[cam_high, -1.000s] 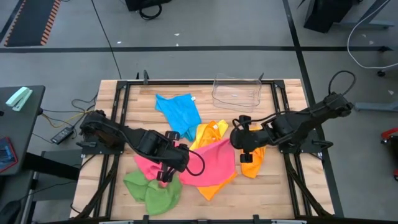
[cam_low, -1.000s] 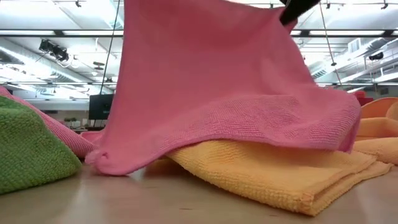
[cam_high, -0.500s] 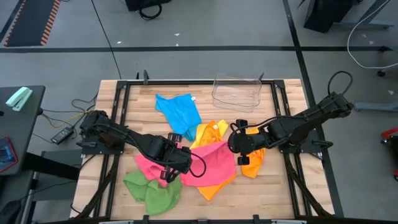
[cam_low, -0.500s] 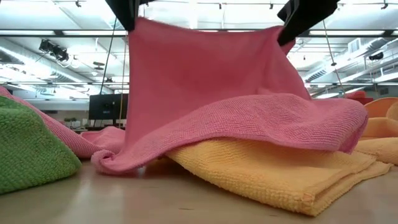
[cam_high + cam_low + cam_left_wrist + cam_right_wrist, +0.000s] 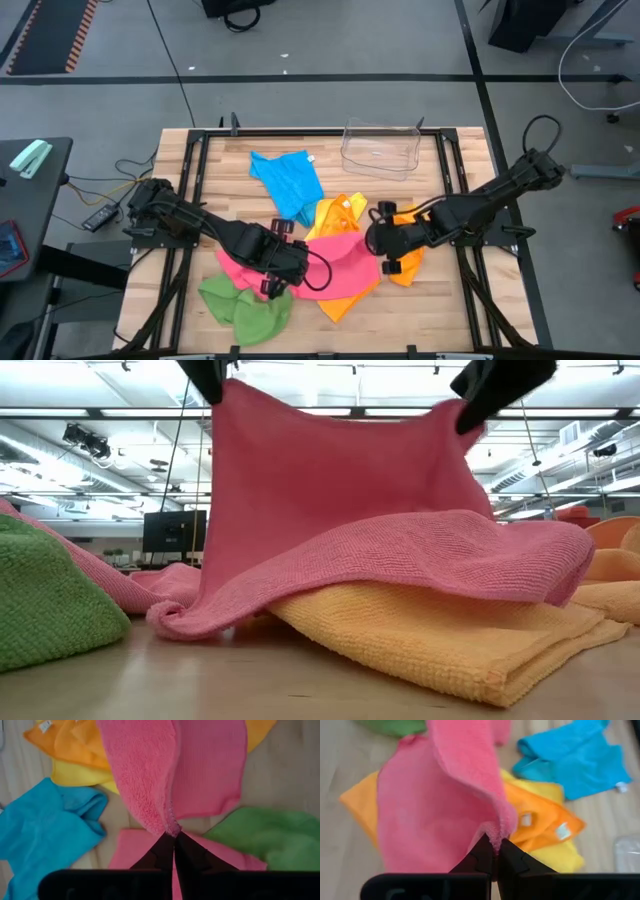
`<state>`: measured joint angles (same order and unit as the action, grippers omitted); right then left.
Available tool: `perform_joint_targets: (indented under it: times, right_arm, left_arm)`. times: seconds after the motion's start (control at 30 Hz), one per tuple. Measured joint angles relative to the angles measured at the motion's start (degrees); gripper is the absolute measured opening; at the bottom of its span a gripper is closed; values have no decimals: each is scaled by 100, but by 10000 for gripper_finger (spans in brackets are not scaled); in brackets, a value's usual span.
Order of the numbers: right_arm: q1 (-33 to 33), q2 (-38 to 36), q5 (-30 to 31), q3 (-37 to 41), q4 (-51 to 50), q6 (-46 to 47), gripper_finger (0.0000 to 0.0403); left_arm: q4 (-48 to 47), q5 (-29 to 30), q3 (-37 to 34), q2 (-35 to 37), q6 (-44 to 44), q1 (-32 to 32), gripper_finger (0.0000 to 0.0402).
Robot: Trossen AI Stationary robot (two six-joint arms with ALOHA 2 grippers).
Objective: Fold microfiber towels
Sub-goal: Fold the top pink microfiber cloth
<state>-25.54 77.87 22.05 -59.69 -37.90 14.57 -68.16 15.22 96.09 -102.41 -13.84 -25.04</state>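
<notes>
Pink towel [image 5: 340, 510] hangs stretched mid-counter over the orange cloth [image 5: 440, 630] — I've got my left pincer [image 5: 173, 836] and right pincer [image 5: 495, 845] each pinching a corner, arms reaching inward.

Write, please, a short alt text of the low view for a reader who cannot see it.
A pink towel hangs stretched between the left gripper and the right gripper, each pinching a top corner. Its lower part drapes over an orange towel; a green towel lies beside.
</notes>
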Motion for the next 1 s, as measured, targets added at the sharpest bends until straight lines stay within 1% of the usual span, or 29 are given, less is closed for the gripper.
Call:
perform_joint_targets:
  times: [0.1, 0.2, 0.4, 0.5, 0.67, 0.77, 0.9, 1.0]
  right_arm:
    - [-206, 152, -37, 32, 32, 84, 15]
    - [-386, 270, -43, 32, 104, 174, 15]
    - [-536, 503, -8, 32, 150, 214, 15]
    - [-537, 607, -60, 32, 152, 296, 15]
    - [-558, 720, -296, 32, 197, 451, 15]
    - [-606, 810, -394, 32, 213, 493, 15]
    - [-627, 1016, -601, 32, 254, 508, 15]
    - [-627, 1179, -649, 33, 254, 596, 15]
  left_arm:
    - [136, 2, 0, 0, -81, -67, 36]
    - [387, 7, -63, 0, -186, -153, 35]
    - [1050, 2, -787, -13, -207, -369, 11]
    - [1231, -4, -1090, -13, -330, -464, 8]
    - [1857, -1, -1449, -13, -399, -586, 31]
    - [2190, 0, -1615, -11, -505, -634, 35]
    - [2639, -2, -1862, -11, -560, -636, 22]
    - [2626, -4, -1896, -11, -632, -645, 11]
